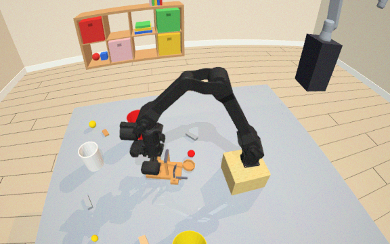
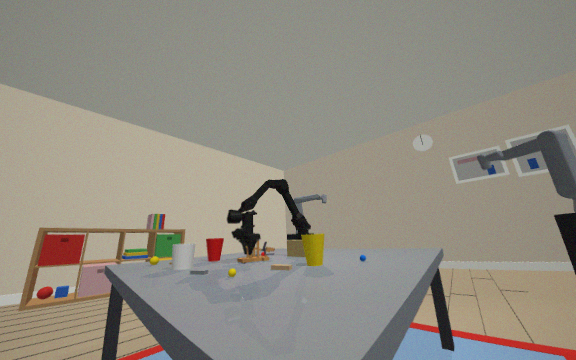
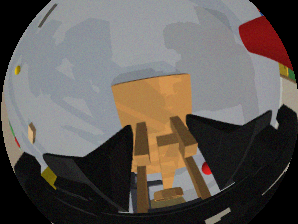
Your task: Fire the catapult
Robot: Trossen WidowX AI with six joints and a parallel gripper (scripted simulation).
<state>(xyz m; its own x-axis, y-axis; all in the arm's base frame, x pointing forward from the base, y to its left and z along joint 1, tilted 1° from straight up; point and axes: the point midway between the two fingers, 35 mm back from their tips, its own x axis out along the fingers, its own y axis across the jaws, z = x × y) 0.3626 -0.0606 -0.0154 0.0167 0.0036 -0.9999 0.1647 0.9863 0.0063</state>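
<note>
The orange catapult (image 1: 158, 175) (image 2: 246, 260) (image 3: 154, 97) stands on the table, its round cup (image 1: 188, 165) at the end nearer the arm's base. The cup looks empty. The red ball (image 1: 191, 153) (image 3: 206, 168) lies on the table beside the cup. The white mug (image 1: 91, 158) (image 2: 183, 257) stands upright at the left, off the catapult's other end. My gripper (image 1: 155, 158) (image 2: 249, 251) (image 3: 159, 121) points down at the catapult. It is part-way open, with one finger on each side of the uprights. Whether the fingers touch them is hard to tell.
A red cup (image 1: 134, 116) (image 2: 214, 249) (image 3: 270, 40) stands behind my gripper. A yellow cup (image 1: 189, 238) (image 2: 313, 250) stands at the near edge of the top view. Yellow balls (image 1: 92, 124) (image 1: 94, 238), small blocks (image 1: 105, 132) (image 2: 281, 267) and a blue ball (image 2: 362, 258) lie around.
</note>
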